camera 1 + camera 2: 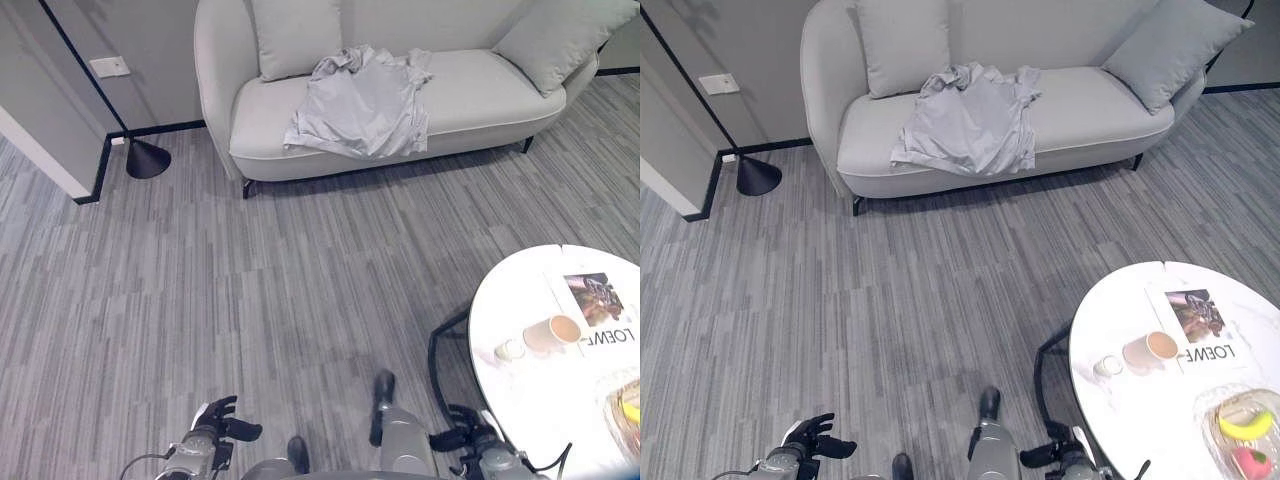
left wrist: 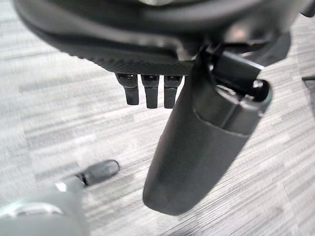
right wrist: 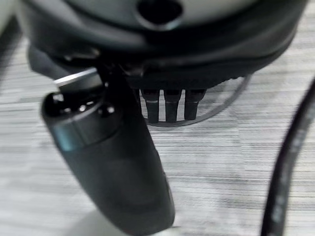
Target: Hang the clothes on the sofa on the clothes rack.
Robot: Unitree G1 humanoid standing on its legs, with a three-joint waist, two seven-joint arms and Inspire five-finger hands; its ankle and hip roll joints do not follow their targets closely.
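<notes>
The room is evenly and softly lit, with no hard glare seen except on the white round table, whose top is washed nearly featureless. Faint, diffuse shadows are cast beneath the sofa and the table, and straight floor lines are bent slightly toward the edges of the eye views. In the wrist views each thumb is rendered softly out of focus at close range, and the floor behind is smeared by blur.

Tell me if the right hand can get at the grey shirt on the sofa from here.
Probably not yet. The right hand hangs low near the robot, while the shirt lies on the sofa across a wide stretch of bare floor. Nothing blocks the way.
</notes>
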